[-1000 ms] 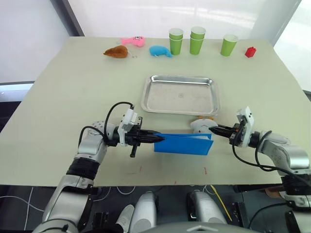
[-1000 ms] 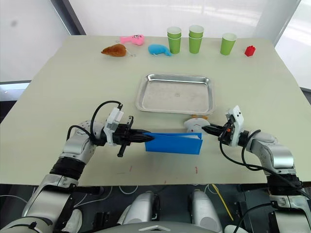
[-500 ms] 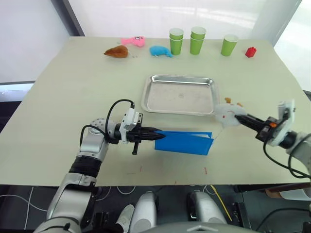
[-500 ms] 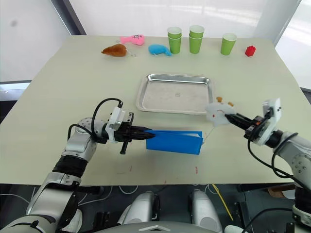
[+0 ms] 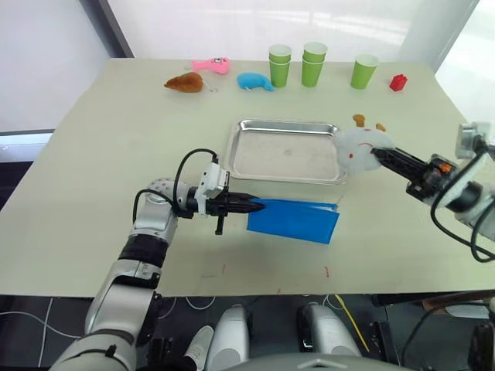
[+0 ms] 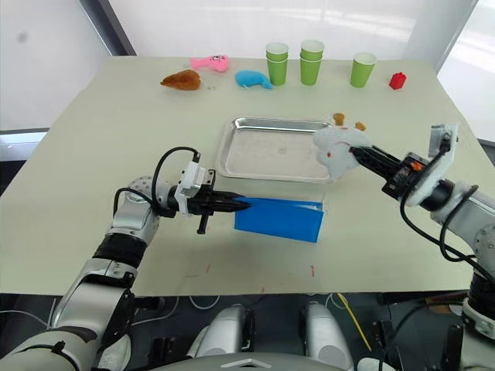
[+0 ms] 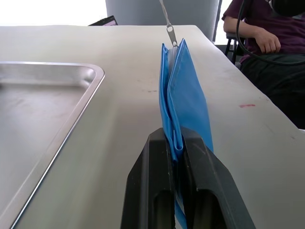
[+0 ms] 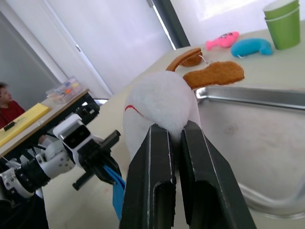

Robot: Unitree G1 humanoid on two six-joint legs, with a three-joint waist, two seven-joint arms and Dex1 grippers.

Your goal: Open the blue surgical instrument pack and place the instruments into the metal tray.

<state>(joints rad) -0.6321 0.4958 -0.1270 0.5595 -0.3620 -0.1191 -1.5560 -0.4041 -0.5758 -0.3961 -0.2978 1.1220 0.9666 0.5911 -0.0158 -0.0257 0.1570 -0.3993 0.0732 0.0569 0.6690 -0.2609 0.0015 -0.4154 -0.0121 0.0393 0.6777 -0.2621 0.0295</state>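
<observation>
The blue surgical instrument pack [image 5: 294,220] stands on its long edge on the table, just in front of the metal tray [image 5: 286,154]. My left gripper [image 5: 259,205] is shut on the pack's left end, and the blue fabric [image 7: 183,90] is pinched between its fingers. A zipper pull [image 7: 170,33] on a thin cord rises from the pack's far end. My right gripper [image 5: 377,153] is shut on a white plush toy with brown ears [image 5: 360,145], held in the air over the tray's right rim. The instruments are hidden.
Green cups [image 5: 280,66] [image 5: 313,63] [image 5: 363,71] and a red block [image 5: 398,83] stand along the far edge. Brown [image 5: 186,82], pink [image 5: 213,66] and blue [image 5: 255,81] plush toys lie at the far left. A seated person [image 7: 267,33] is beyond the table.
My right gripper has carried the white plush up and away from beside the pack's right end to above the tray's right rim. The left gripper stays shut on the pack.
</observation>
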